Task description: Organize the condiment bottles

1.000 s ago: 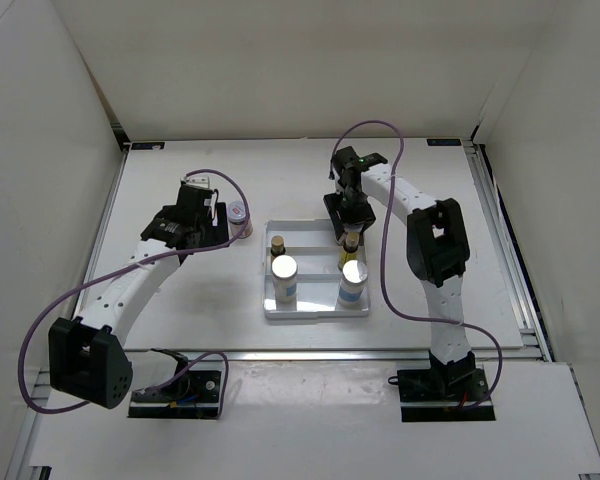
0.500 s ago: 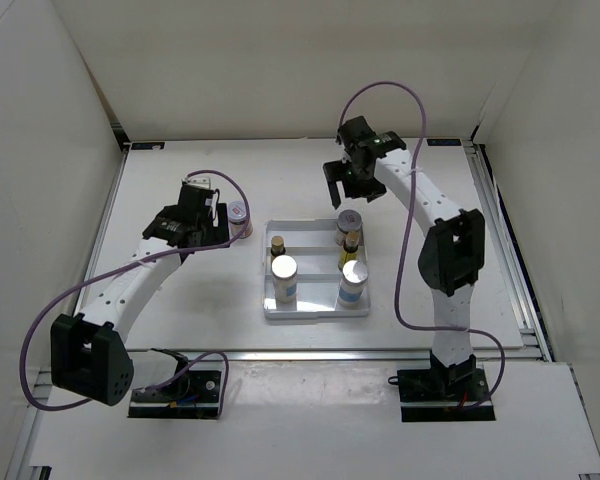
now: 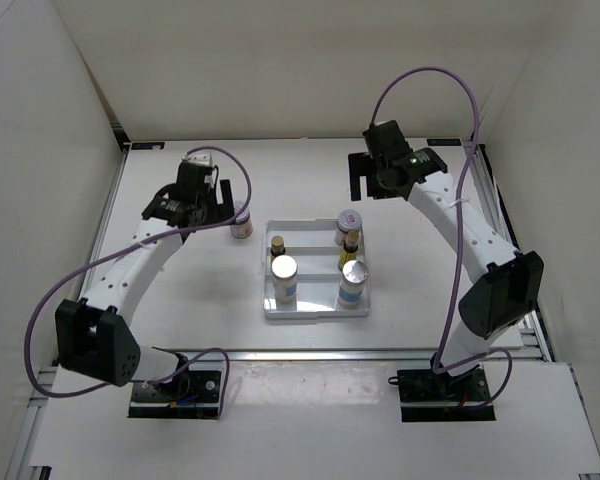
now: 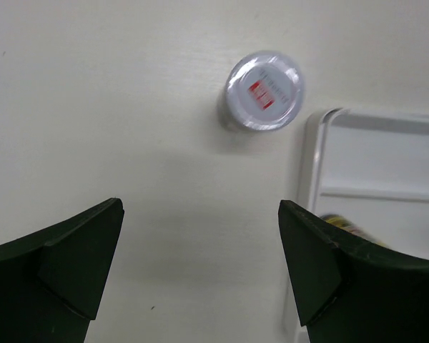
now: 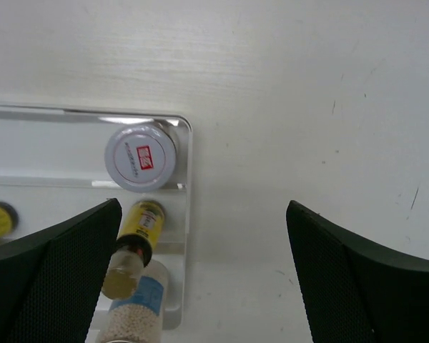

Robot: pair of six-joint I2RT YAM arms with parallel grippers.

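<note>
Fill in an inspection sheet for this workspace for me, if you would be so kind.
Surface: white table carrying a white tray.
Job's things: in the tray, two silver-capped cylinders, two yellow-labelled bottles, one red-marked jar; loose jar on the table left of the tray.
Clutter: nothing seen.
Grippers: left gripper open, empty, near the loose jar; right gripper open, empty, beyond the tray's far right corner.
Cables: purple cables loop off both arms.
Surroundings: plain white walls.
</note>
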